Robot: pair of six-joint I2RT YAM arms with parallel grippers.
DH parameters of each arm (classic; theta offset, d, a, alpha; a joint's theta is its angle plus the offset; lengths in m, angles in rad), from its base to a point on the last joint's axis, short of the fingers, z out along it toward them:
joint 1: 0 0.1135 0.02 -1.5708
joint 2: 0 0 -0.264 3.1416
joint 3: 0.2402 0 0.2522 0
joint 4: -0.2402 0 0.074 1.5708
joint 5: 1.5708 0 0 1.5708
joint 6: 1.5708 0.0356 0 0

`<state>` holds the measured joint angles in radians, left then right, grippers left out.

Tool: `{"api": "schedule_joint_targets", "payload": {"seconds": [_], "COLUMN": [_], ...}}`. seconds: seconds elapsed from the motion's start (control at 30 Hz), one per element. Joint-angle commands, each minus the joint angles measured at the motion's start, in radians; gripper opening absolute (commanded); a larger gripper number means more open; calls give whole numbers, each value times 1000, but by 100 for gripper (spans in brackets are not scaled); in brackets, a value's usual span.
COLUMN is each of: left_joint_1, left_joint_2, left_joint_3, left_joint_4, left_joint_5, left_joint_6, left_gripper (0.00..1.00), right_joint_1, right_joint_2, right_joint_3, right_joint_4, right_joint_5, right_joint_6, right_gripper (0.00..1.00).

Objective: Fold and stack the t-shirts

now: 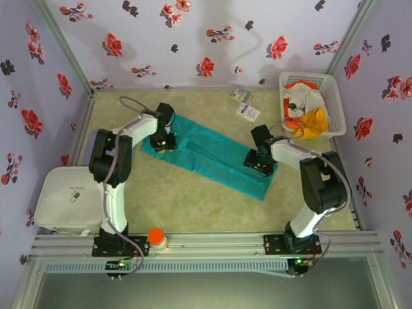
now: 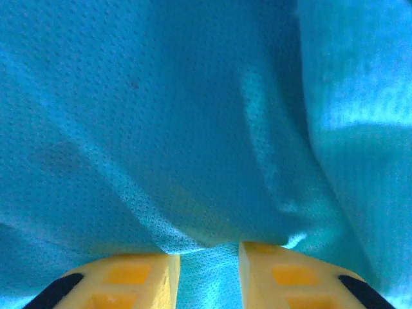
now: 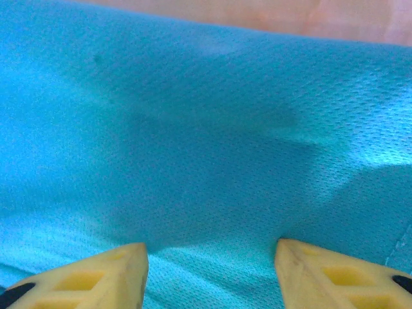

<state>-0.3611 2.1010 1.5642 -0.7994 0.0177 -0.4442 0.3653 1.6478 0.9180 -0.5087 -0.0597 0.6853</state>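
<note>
A teal shirt (image 1: 209, 154) lies on the desk (image 1: 187, 199), folded into a long narrow band that runs slantwise from the far left toward the near right. The left end effector (image 1: 162, 143) is down on the band's far left end. In the left wrist view its yellow fingers (image 2: 138, 277) stand only a little apart, and a small ridge of teal cloth rises into the gap between them. I cannot tell whether they pinch that ridge. The right end effector (image 1: 257, 164) is down on the band's near right end. In the right wrist view its fingers (image 3: 96, 277) stand wide apart, their tips pressed onto smooth cloth with nothing clamped between them, and a strip of bare desk shows beyond the shirt's far edge. A white basket (image 1: 338, 103) sits in the far right corner, well apart from the shirt, holding an orange garment (image 1: 313, 122) and a white garment (image 1: 306, 100) in a loose heap. Two small packets (image 1: 244, 103) lie near the back wall, between the shirt and the basket. A white box (image 1: 67, 199) sits at the left edge, and a jar (image 1: 156, 238) with an orange cap stands on the near rail, just beside the left arm's base.
</note>
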Motion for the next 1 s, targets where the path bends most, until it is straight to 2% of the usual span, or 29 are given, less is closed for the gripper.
{"api": "schedule_joint_targets", "payload": {"seconds": [0.0, 0.13, 0.33, 0.5, 0.63, 0.77, 0.87, 0.97], "left_joint_1": [23, 29, 31, 33, 32, 20, 11, 4], "left_joint_2": [63, 157, 262, 363, 369, 214, 33, -151], "left_joint_3": [105, 253, 454, 671, 764, 656, 483, 285], "left_joint_4": [-69, -139, -185, -276, -334, -297, -195, -64], "left_joint_5": [-16, -8, 3, 1, 2, -17, -30, -35], "left_joint_6": [37, 53, 90, 135, 150, 146, 127, 99], "left_gripper": [29, 28, 28, 29, 28, 30, 34, 39], "right_joint_1": [49, 152, 382, 549, 606, 605, 591, 544], "right_joint_2": [-58, -120, -153, -97, -88, -131, -131, -94], "right_joint_3": [-95, -159, -202, -148, -97, 18, 144, 244], "right_joint_4": [0, 27, 96, 135, 143, -26, -152, -185], "right_joint_5": [-34, -46, -16, 20, 42, 158, 255, 282], "right_joint_6": [91, 171, 335, 417, 432, 339, 228, 122], "right_gripper": [56, 56, 56, 56, 56, 61, 66, 69]}}
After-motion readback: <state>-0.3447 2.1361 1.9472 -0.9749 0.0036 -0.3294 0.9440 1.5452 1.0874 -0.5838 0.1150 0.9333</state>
